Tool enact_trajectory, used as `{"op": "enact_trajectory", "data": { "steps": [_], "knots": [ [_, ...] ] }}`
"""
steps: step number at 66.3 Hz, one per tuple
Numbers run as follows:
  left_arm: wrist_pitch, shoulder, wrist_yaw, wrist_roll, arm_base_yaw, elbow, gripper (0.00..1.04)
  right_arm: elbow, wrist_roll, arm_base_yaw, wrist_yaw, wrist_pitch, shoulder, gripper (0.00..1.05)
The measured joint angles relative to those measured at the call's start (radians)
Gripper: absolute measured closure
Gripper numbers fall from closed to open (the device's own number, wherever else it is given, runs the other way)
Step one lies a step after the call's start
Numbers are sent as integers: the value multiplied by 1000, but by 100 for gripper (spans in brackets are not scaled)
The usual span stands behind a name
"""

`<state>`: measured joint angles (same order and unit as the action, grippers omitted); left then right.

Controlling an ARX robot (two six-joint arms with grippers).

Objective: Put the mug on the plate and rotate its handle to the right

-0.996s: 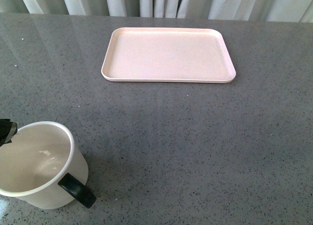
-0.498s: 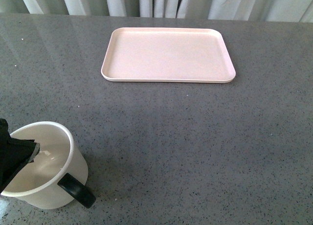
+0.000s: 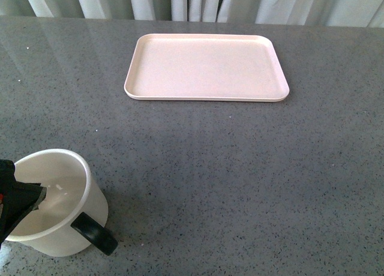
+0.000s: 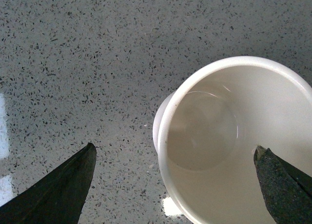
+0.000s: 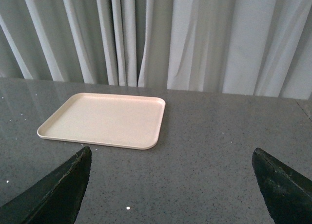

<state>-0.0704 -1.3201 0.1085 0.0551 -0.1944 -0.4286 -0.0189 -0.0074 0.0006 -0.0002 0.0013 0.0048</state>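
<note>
The white mug (image 3: 67, 211) stands upright on the table at the near left, its black handle (image 3: 95, 233) pointing to the near right. My left gripper (image 3: 23, 201) is open over the mug's left side. In the left wrist view the left gripper (image 4: 174, 153) straddles the rim of the mug (image 4: 229, 131), with one fingertip (image 4: 80, 168) outside over the table and the other over the opening. The pale pink plate (image 3: 207, 66) lies bare at the far middle. My right gripper (image 5: 171, 153) is open above bare table, with the plate (image 5: 105, 119) ahead of it.
The grey speckled tabletop (image 3: 240, 168) stretches between mug and plate. Pale curtains (image 5: 185, 39) hang behind the table's far edge. The right arm does not show in the front view.
My left gripper has come in from the left edge over the mug's opening, then settled slightly lower. The mug and the plate have not moved.
</note>
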Motion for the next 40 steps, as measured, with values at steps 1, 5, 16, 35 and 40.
{"op": "enact_trajectory", "data": {
  "steps": [1, 5, 16, 35, 40],
  "knots": [
    [0, -3, 0, 0, 1, -2, 9, 0, 0, 0, 0, 0, 0, 9],
    [4, -22, 0, -11, 9, -9, 9, 0, 0, 0, 0, 0, 0, 9],
    [11, -62, 2, -33, 17, -32, 9, 0, 0, 0, 0, 0, 0, 9],
    [13, -111, 4, -56, 12, -50, 37, 0, 0, 0, 0, 0, 0, 9],
    [13, -116, 4, -59, 8, -52, 48, 0, 0, 0, 0, 0, 0, 9]
  ]
}}
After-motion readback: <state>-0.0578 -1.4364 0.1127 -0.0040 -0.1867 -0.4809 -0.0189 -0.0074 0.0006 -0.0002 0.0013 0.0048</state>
